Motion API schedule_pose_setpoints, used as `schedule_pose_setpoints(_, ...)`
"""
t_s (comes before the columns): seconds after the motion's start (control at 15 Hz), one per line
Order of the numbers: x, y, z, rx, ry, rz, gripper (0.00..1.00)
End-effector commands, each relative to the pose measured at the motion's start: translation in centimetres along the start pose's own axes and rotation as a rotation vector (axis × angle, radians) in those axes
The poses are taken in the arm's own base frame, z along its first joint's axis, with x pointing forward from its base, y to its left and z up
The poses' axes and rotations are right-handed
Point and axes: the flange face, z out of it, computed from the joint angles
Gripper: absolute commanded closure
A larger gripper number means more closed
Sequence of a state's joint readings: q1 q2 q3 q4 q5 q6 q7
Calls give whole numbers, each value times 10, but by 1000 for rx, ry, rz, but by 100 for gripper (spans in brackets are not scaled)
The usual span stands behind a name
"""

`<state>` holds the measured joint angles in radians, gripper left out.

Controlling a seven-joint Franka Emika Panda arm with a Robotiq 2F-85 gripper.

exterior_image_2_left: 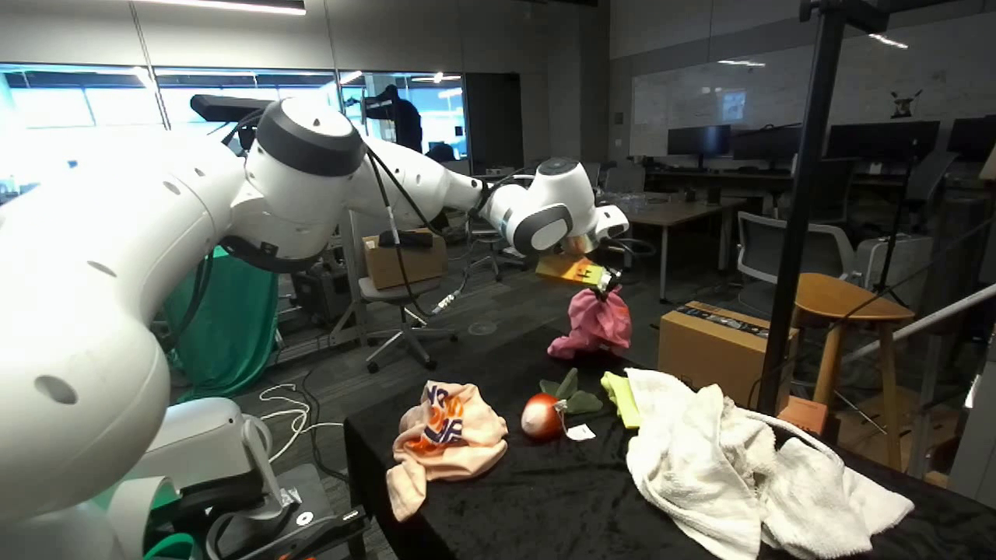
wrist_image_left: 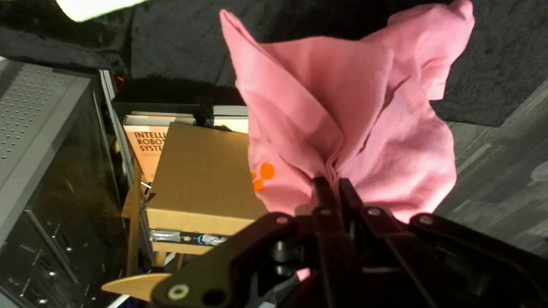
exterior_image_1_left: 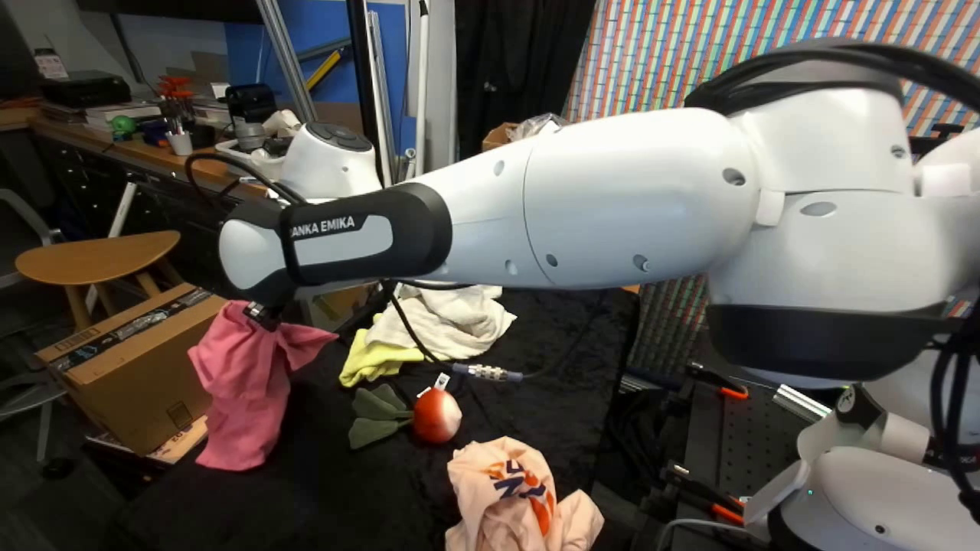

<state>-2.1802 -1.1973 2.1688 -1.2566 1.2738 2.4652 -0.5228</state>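
Note:
My gripper (wrist_image_left: 332,184) is shut on a gathered fold of a pink cloth (wrist_image_left: 342,77), which fans out around the fingertips in the wrist view. Orange marks show on the cloth's left side there. In both exterior views the gripper (exterior_image_1_left: 262,312) (exterior_image_2_left: 607,286) is small and partly hidden, and the pink cloth (exterior_image_1_left: 241,398) (exterior_image_2_left: 595,323) hangs from it at the end of the black-covered table (exterior_image_1_left: 337,490). I cannot tell whether its lower end touches the table. A red and white radish-like plush (exterior_image_1_left: 436,415) (exterior_image_2_left: 541,416) with green leaves lies nearby on the table.
A peach cloth (exterior_image_1_left: 498,490) (exterior_image_2_left: 451,428) with lettering, a white towel (exterior_image_1_left: 452,321) (exterior_image_2_left: 692,459) and a yellow cloth (exterior_image_1_left: 375,356) (exterior_image_2_left: 621,398) lie on the table. A cardboard box (exterior_image_1_left: 145,367) (exterior_image_2_left: 724,342) and a wooden stool (exterior_image_1_left: 99,256) stand beyond its edge. A black post (exterior_image_2_left: 801,194) rises beside it.

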Motion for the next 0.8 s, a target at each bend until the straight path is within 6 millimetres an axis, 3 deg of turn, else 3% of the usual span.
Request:
schedule_pose_setpoints(0.0,-29,24,-36,-10,64,110,96)
schedule_pose_setpoints(0.33,-76,61,-80,-76,158,292,96)
schedule_pose_setpoints(0.73,-141,104,-160,-223,248,464,96)
